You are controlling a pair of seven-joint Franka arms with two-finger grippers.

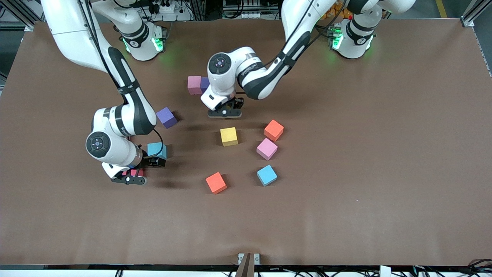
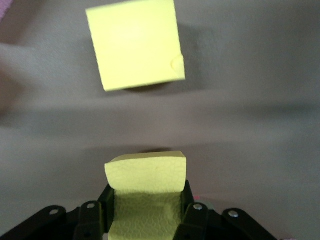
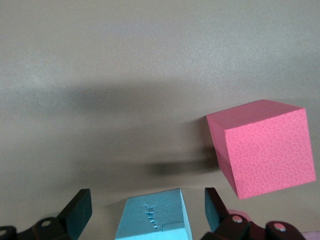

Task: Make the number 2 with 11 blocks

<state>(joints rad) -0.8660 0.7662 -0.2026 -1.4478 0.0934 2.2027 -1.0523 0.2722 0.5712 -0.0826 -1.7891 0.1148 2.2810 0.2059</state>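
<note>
Early placing: the left pincer [image 1: 226, 112], frame centre, is clamped on a yellow-green block [image 2: 146, 192]; it needs setting beside the pink block [image 1: 194, 85]. The right pincer [image 1: 132, 177], lower left, gapes above a light blue block [image 3: 154, 216].

White rounded arms, black joint bands, green base lights, black fingers [image 3: 80, 212]

Matte, pebbled foam blocks [image 3: 265, 147] on smooth matte brown table [image 1: 384, 154].
</note>
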